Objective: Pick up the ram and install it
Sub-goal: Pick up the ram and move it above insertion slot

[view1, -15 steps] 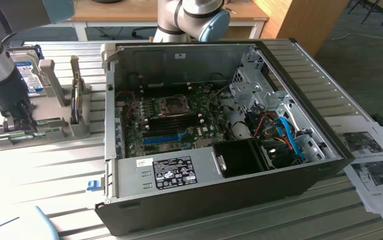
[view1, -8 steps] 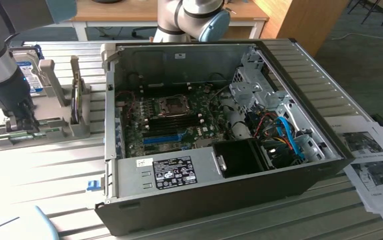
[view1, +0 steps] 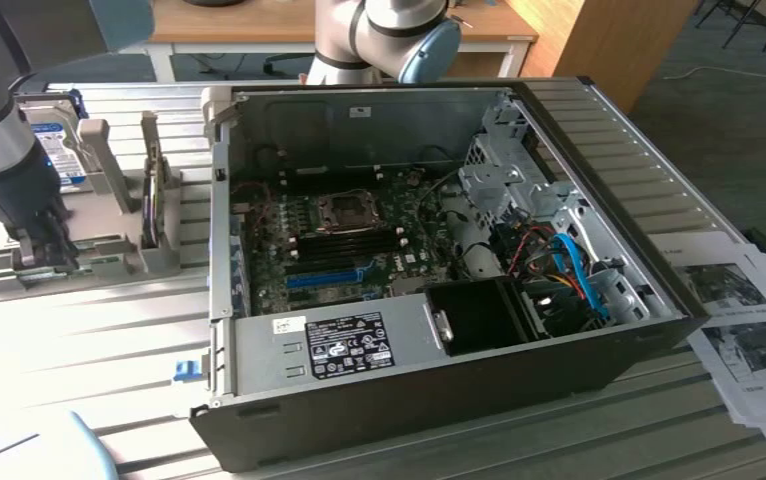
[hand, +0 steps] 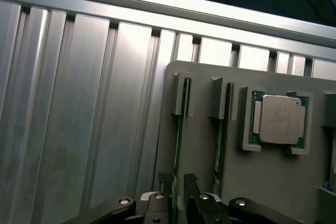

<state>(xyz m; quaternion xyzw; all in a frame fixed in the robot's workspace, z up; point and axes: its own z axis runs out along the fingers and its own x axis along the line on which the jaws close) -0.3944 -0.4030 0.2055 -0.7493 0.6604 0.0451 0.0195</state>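
- The table (hand: 79,103) runs off to one side of the end effector. It is ribbed aluminium slats with a dull shine.
- The end effector (hand: 177,184) hangs low over a grey moulded-plastic holder (hand: 273,182). Its dark fingers stand apart with nothing clamped.
- The ram (hand: 180,129) stands on edge in a holder slot and passes between the fingers. It is a thin, rigid green board seen edge-on. Whether the pads touch it, I cannot tell.
- A second stick (hand: 223,129) sits just beyond it. Farther off is a square, metal-lidded processor (hand: 278,119).
- As I judge it, the pick-up is in hand and installing has not begun. A grip calls for pads square on the flat faces, then a straight pull out of the slot.
- The open computer case (view1: 397,390) lies well apart from the end effector. It is dark sheet steel with the motherboard (view1: 356,250) exposed.
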